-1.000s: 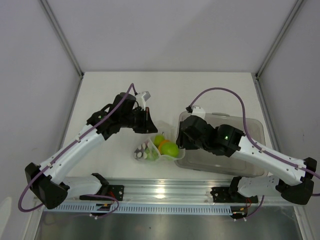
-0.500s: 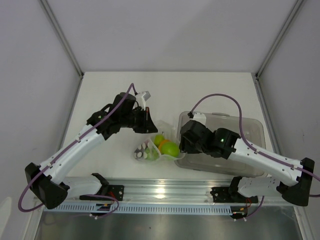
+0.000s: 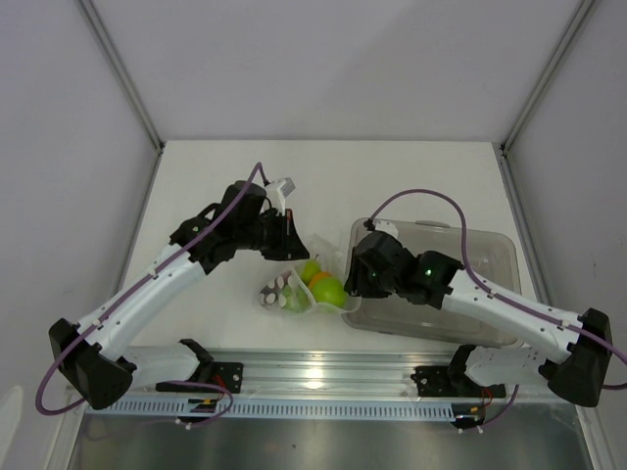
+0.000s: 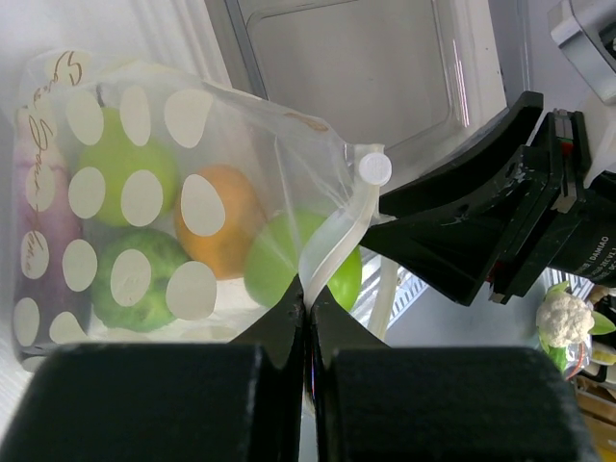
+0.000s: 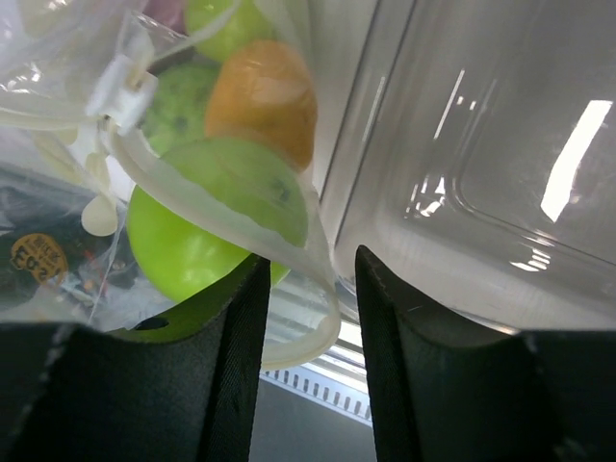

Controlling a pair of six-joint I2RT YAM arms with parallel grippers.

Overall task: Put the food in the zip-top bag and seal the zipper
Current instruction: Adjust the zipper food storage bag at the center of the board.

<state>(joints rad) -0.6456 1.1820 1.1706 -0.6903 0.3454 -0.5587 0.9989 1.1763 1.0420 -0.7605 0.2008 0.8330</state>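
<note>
Now both arms reach inward, left gripper [image 4: 308, 306] clamped on the zip-top bag [image 4: 239, 135], right gripper [image 5: 313, 269] apart astride its edge

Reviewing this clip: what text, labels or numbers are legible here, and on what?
Nothing reads cleanly.
Gold cursive script along the zip-top bag edge: too blurred to quote.
White print on the right wrist housing: too small.
Round yellow sticker behind the bag film: blurred.

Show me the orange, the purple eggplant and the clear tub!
orange [image 4: 236, 229]: left wrist view, its middle.
purple eggplant [image 4: 53, 207]: left wrist view, its long side.
clear tub [image 3: 495, 257]: top view, its bare floor.
</note>
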